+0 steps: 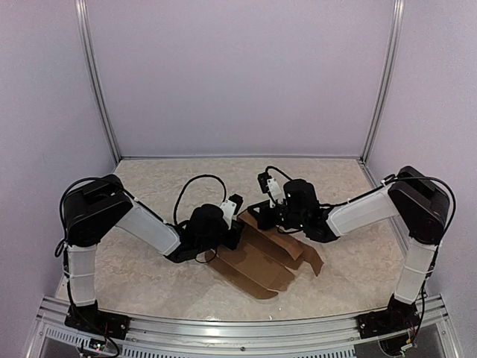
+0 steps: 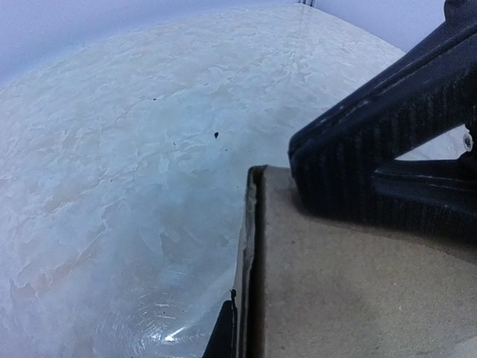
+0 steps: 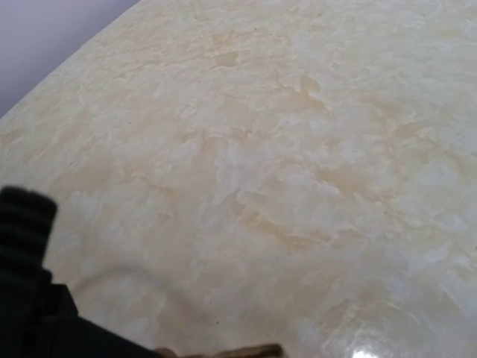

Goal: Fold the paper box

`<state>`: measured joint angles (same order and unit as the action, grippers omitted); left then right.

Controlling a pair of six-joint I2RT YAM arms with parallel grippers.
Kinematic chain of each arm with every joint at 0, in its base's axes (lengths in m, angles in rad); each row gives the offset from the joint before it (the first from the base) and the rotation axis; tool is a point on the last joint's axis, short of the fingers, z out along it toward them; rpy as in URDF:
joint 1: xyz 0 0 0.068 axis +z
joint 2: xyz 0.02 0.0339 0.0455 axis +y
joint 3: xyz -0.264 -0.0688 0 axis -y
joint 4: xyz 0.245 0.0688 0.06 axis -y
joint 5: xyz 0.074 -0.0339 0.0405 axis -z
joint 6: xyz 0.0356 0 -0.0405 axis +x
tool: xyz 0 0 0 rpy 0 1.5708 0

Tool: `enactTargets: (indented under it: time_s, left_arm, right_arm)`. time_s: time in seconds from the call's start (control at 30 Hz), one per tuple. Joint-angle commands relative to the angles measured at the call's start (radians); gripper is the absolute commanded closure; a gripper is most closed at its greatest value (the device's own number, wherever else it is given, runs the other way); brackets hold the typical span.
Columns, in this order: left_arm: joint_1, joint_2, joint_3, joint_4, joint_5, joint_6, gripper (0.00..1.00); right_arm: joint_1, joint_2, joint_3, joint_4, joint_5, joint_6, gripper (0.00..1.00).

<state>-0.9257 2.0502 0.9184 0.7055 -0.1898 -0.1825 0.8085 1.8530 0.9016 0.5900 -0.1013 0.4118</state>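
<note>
The paper box [image 1: 264,261] is brown cardboard lying partly folded in the middle of the table, with its flaps spread toward the front right. My left gripper [image 1: 234,216] sits at its far left corner. In the left wrist view it [image 2: 240,332] is shut on a raised folded edge of the paper box [image 2: 350,298]; one black fingertip [image 2: 222,337] shows left of that edge and the other is in plain view to the right of it. My right gripper [image 1: 261,215] is shut, and its tip [image 2: 299,160] rests against the cardboard's upper edge. The right wrist view shows only a sliver of the paper box [image 3: 231,350].
The marbled table [image 1: 164,186] is enclosed by lilac walls with aluminium posts [image 1: 97,82] at the back corners. An aluminium rail [image 1: 223,328] runs along the near edge. A black ribbed part of the left gripper [image 3: 22,224] shows at the lower left of the right wrist view.
</note>
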Motion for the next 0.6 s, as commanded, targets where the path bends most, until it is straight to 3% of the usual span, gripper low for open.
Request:
enactTargets:
  time_s: [0.0,0.3,0.57]
  left_arm:
    - [0.003,-0.055,-0.014,0.025,-0.016,-0.003,1.0]
    - [0.001,-0.119,-0.058,-0.025,-0.158,0.0,1.0]
    - [0.005,-0.171,-0.058,-0.13,-0.229,-0.028,1.0]
  right_arm:
    - [0.015,-0.012,-0.035,-0.127,-0.015,0.003,1.0]
    - [0.005,-0.126,-0.023,-0.24,-0.012,-0.043,1.0]
    - [-0.033,-0.327,-0.066,-0.381,0.012,-0.113,0.72]
